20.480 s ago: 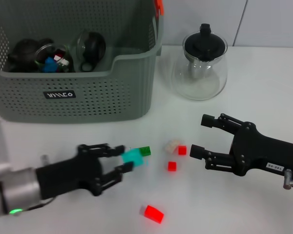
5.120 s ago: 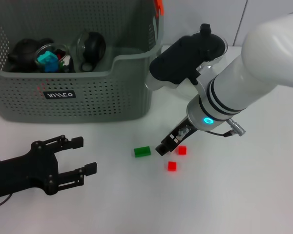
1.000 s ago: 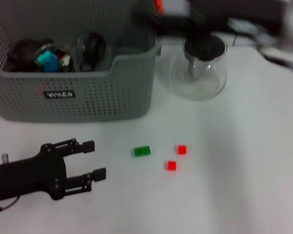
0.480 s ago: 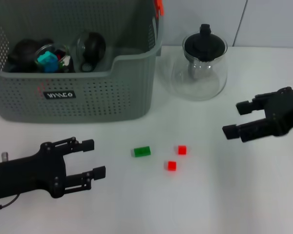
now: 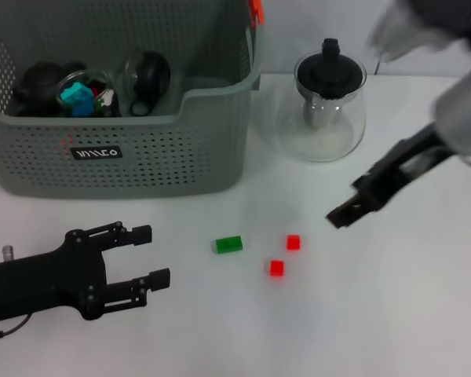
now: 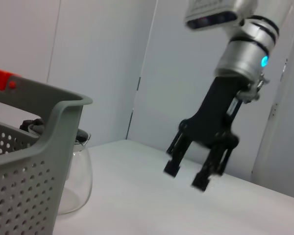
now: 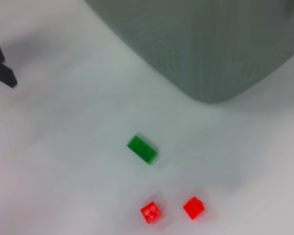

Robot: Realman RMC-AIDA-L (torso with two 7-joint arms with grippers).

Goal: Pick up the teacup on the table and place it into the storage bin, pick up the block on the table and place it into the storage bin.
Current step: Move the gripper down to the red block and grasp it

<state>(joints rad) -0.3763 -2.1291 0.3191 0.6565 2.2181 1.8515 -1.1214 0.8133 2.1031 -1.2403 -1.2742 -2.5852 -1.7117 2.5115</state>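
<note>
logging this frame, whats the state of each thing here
storage bin: upright, holding dark teaware and small blocks
glass teapot: upright, black lid on
green block: lying on table
two red blocks: on table, apart
left gripper: open, empty, above table
right gripper: open, empty, above table

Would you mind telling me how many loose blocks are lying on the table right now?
3. A green block lies nearest the storage bin; two red blocks sit close together just to its right. Others may be hidden inside the bin.
</note>
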